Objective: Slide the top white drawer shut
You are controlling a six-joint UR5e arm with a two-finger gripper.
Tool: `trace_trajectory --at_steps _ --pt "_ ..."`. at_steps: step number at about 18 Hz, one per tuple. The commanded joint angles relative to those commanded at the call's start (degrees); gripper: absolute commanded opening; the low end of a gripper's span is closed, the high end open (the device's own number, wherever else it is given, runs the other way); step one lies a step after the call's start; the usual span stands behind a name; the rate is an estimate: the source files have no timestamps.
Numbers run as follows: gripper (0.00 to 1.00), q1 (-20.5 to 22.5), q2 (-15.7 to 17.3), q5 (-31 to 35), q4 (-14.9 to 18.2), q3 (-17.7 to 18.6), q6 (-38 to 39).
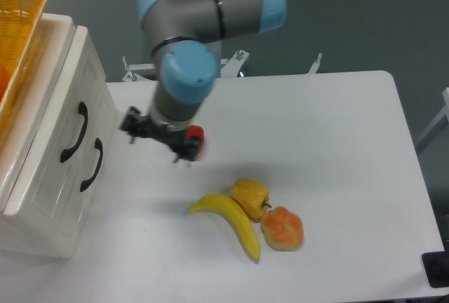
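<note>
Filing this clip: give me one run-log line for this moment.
gripper: clear of cabinet, above table, jaw state unclear | top white drawer: front looks flush, closed | red pepper: partly hidden behind gripper
</note>
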State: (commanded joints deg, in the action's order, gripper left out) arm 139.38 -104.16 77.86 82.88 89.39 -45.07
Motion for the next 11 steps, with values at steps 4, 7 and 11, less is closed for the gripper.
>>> trace_trajectory --at_steps 4,7,11 --pt "1.0 5.5 0.0 2.2 0.0 -0.1 -9.0" --pt "1.0 9.1 0.0 6.3 0.1 -0.1 -14.9" --pt "1.0 14.0 -0.2 11.8 2.4 -0.6 -20.0"
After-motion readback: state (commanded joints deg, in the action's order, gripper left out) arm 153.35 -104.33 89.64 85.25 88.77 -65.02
